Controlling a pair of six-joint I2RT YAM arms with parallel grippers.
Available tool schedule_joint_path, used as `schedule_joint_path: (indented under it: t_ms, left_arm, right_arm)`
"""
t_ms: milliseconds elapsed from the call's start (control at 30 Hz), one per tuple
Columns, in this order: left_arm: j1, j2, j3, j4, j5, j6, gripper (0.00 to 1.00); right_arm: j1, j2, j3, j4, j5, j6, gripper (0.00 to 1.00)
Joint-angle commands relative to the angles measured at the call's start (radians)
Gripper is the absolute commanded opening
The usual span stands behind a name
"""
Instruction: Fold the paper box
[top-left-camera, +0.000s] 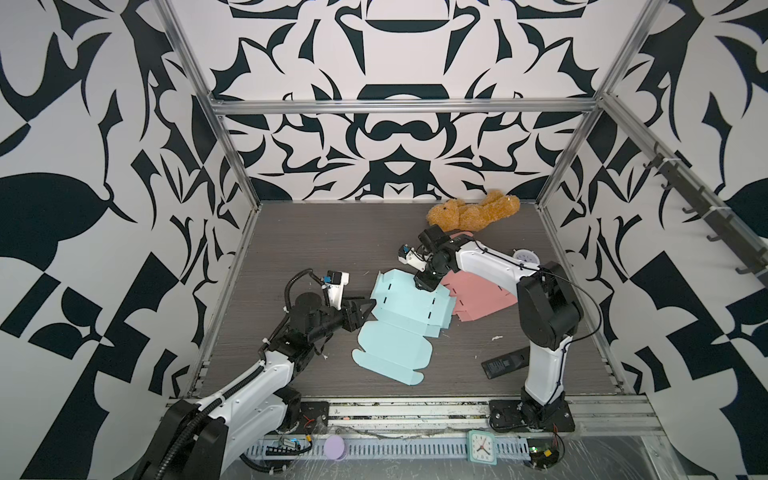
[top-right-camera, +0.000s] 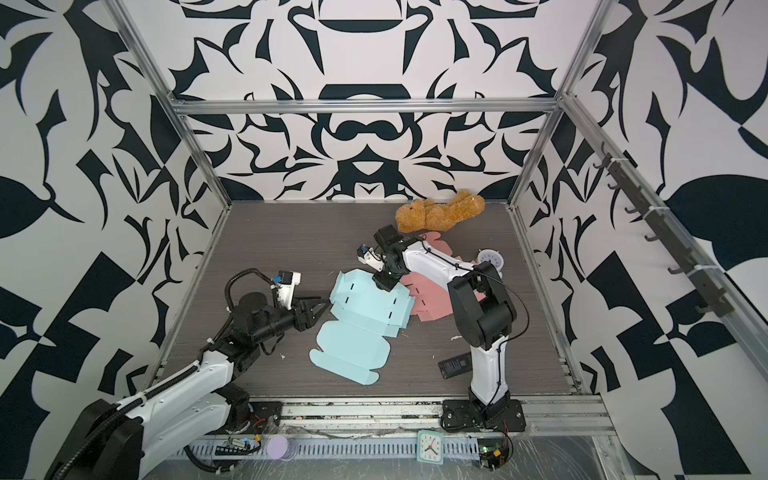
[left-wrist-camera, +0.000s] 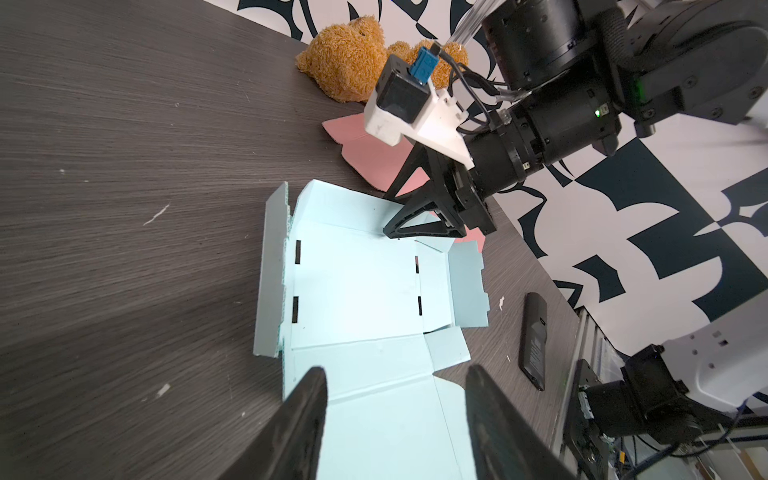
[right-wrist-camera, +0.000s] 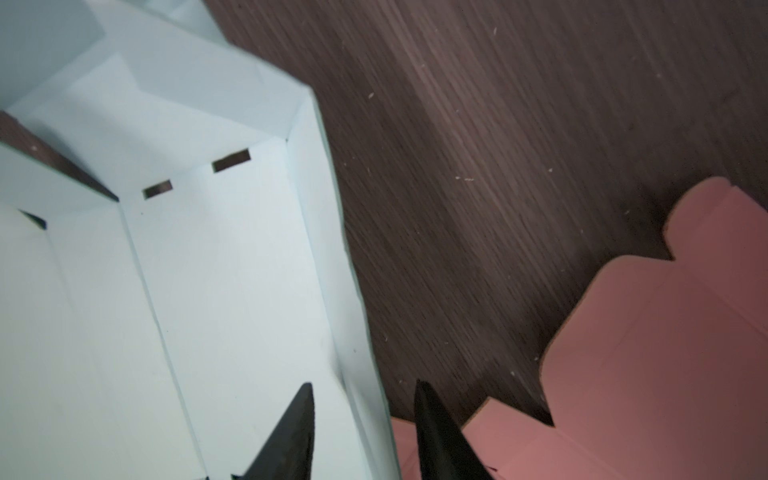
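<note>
Paper box (top-left-camera: 399, 324), a pale-blue die-cut blank, lay mid-frame on the dark table (top-left-camera: 311, 249) in a top view. It was mostly flat, with its upper half partly raised. At that half's upper-right wall the right gripper (right-wrist-camera: 362, 382) stood astride the card, jaws apart with gaps showing, likely to pinch and fold it. At the blank's left edge the left gripper (top-left-camera: 362, 309) hovered, jaws apart and empty, probably to steady the sheet. A pink blank (top-left-camera: 478, 299) lay partly beneath, to the right.

matt paper box (top-left-camera: 409, 305), wood-grain table (top-left-camera: 316, 241)

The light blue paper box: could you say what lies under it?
A pink cardboard sheet pokes out beneath the blue box's right edge; the rest is covered.
</note>
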Motion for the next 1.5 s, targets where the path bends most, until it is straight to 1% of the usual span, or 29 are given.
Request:
schedule_joint_path:
  t_ms: [0, 33, 133, 267, 367, 600, 700, 767, 867, 967, 1067, 1100, 1167, 1333, 1467]
  left_arm:
    - [-0.002, -0.021, 0.060, -0.118, -0.057, 0.028, 0.53]
    - [-0.002, -0.022, 0.073, -0.151, -0.074, 0.032, 0.52]
    - [-0.001, -0.034, 0.070, -0.156, -0.102, 0.027, 0.50]
    - [0.001, -0.040, 0.085, -0.195, -0.127, 0.031, 0.49]
    - [0.002, -0.040, 0.092, -0.206, -0.132, 0.035, 0.49]
    - [0.003, -0.043, 0.083, -0.203, -0.148, 0.042, 0.47]
    - [0.027, -0.037, 0.095, -0.236, -0.154, 0.034, 0.45]
    - [0.062, -0.037, 0.107, -0.251, -0.146, 0.020, 0.44]
    - [0.133, -0.031, 0.123, -0.256, -0.106, -0.007, 0.43]
    - [0.227, -0.004, 0.145, -0.259, -0.045, -0.045, 0.42]
    - [0.319, 0.048, 0.154, -0.226, 0.027, -0.092, 0.41]
    - [0.342, 0.071, 0.164, -0.222, 0.042, -0.101, 0.41]
    - [0.357, 0.114, 0.191, -0.232, 0.057, -0.096, 0.41]
    - [0.354, 0.214, 0.223, -0.214, 0.095, -0.078, 0.43]
    - [0.345, 0.283, 0.221, -0.207, 0.120, -0.076, 0.43]
  right_arm:
    - [-0.001, -0.006, 0.041, -0.042, 0.003, -0.018, 0.31]
    - [-0.001, -0.009, 0.041, -0.045, 0.010, -0.022, 0.28]
    - [0.001, -0.022, 0.032, -0.040, 0.023, -0.033, 0.20]
    - [0.014, -0.043, 0.010, -0.022, 0.010, -0.054, 0.17]
    - [0.024, -0.047, -0.002, -0.015, 0.019, -0.066, 0.16]
    - [0.047, -0.072, -0.005, -0.009, 0.061, -0.085, 0.09]
    - [0.079, -0.120, -0.039, 0.030, 0.100, -0.105, 0.06]
    - [0.105, -0.149, -0.061, 0.055, 0.126, -0.117, 0.06]
    - [0.146, -0.186, -0.099, 0.099, 0.185, -0.143, 0.05]
    - [0.191, -0.216, -0.133, 0.140, 0.263, -0.175, 0.04]
    - [0.235, -0.243, -0.163, 0.182, 0.331, -0.206, 0.03]
    - [0.256, -0.252, -0.176, 0.202, 0.379, -0.221, 0.03]
    - [0.295, -0.265, -0.199, 0.237, 0.443, -0.250, 0.01]
    - [0.379, -0.273, -0.262, 0.358, 0.586, -0.331, 0.01]
    - [0.419, -0.257, -0.282, 0.447, 0.639, -0.382, 0.01]
